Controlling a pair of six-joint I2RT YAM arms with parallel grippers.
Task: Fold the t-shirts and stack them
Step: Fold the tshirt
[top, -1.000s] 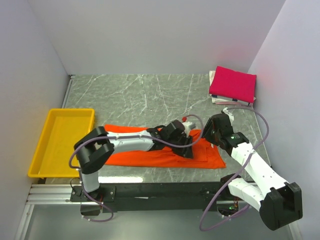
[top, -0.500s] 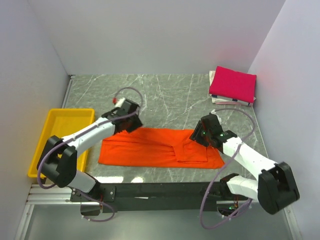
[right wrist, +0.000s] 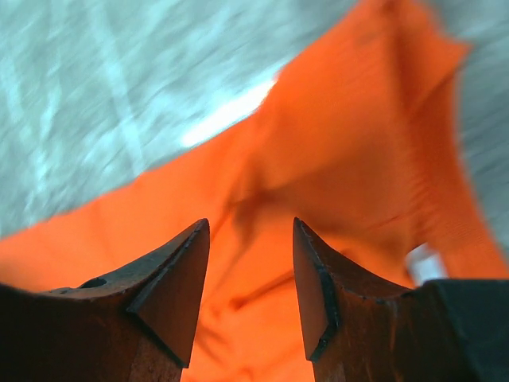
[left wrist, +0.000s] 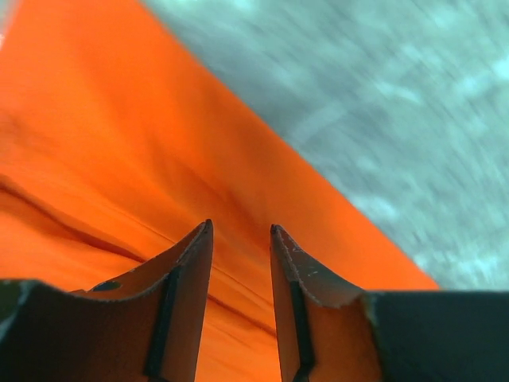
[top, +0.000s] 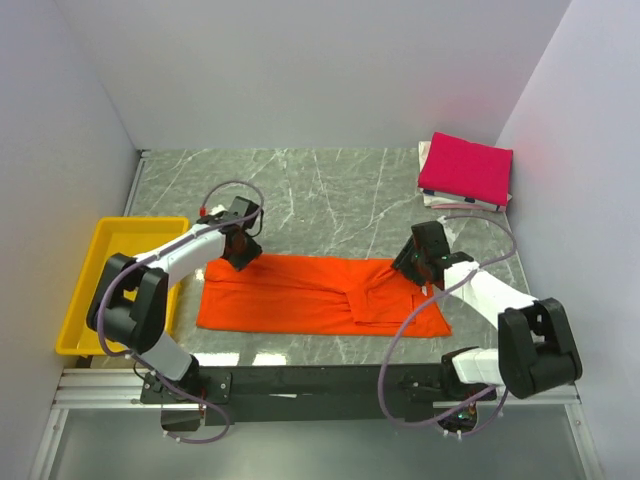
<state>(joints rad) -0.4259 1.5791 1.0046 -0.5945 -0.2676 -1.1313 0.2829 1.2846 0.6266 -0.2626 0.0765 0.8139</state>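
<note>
The orange t-shirt (top: 310, 295) lies in a long flat band across the front of the marble table, with a folded flap at its right end. My left gripper (top: 243, 258) is open and empty over the shirt's far left corner; the left wrist view shows orange cloth (left wrist: 119, 159) between its spread fingers (left wrist: 191, 270). My right gripper (top: 408, 268) is open and empty over the shirt's far right corner, above orange cloth (right wrist: 350, 159). The magenta-pink t-shirt (top: 466, 168) lies folded at the back right corner.
A yellow plastic tray (top: 90, 300) sits at the left edge of the table. White cloth or paper (top: 440, 200) shows under the pink shirt. Walls close in the left, back and right. Bare marble (top: 330, 200) lies behind the orange shirt.
The left arm swung from the shirt's middle right to its far left corner. The right gripper came down lower at the far right corner. The shirt now lies flatter and longer.
</note>
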